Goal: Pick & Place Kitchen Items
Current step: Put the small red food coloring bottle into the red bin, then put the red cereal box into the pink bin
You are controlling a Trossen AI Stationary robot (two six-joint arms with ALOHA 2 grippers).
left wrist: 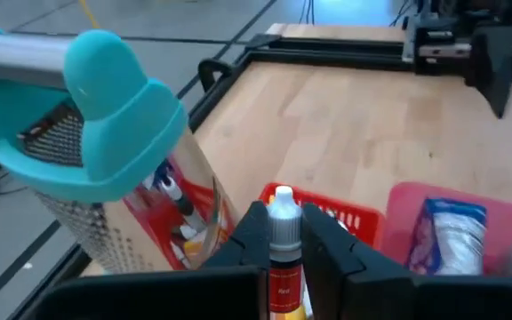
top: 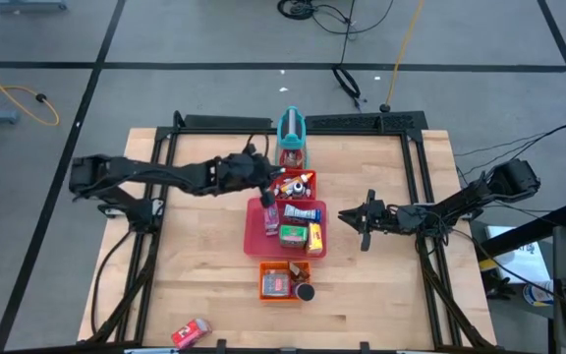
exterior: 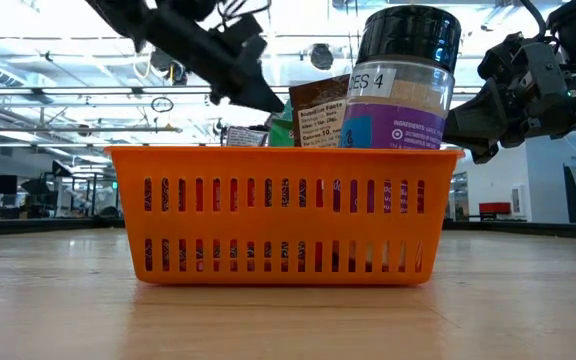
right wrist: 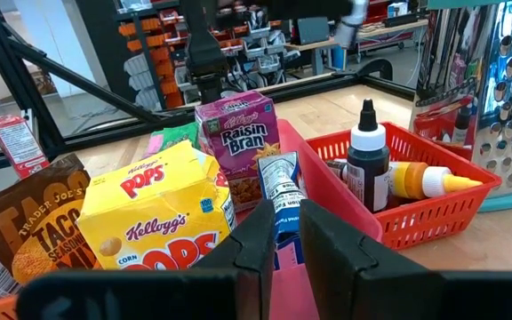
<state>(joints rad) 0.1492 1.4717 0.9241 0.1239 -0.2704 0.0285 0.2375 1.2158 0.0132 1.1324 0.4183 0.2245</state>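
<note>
Progress — most of the kitchen items appear sorted already. The pink-red plastic tray (top: 255,236) carries cereal boxes: a yellow Corn Pops carton (right wrist: 154,222), a purple Raisin Bran carton (right wrist: 236,142) and a blue-white packet (right wrist: 283,187). The orange slotted basket (exterior: 278,215) holds a dark-lidded spice jar with purple label (exterior: 401,80) and a brown packet. The small red slotted basket (right wrist: 434,209) contains tiny dropper bottles, one black (right wrist: 367,169), one yellow (right wrist: 420,180). One red box (top: 192,332) lies alone by the table edge, well apart from both arms — likely outstanding.

Left gripper (left wrist: 283,233) — fingers nearly together, clamped on a small bottle with white cap and red label (left wrist: 282,249), held upright. Beyond it sits the small red basket; just beside it stands the upright teal-handled metal grater (left wrist: 87,133). Judged step: carrying this bottle to the basket.

Right gripper (right wrist: 281,233) — narrowly parted, holding nothing visible, hovering low just beside the pink-red tray, with the blue-white packet directly ahead of its tips.
</note>
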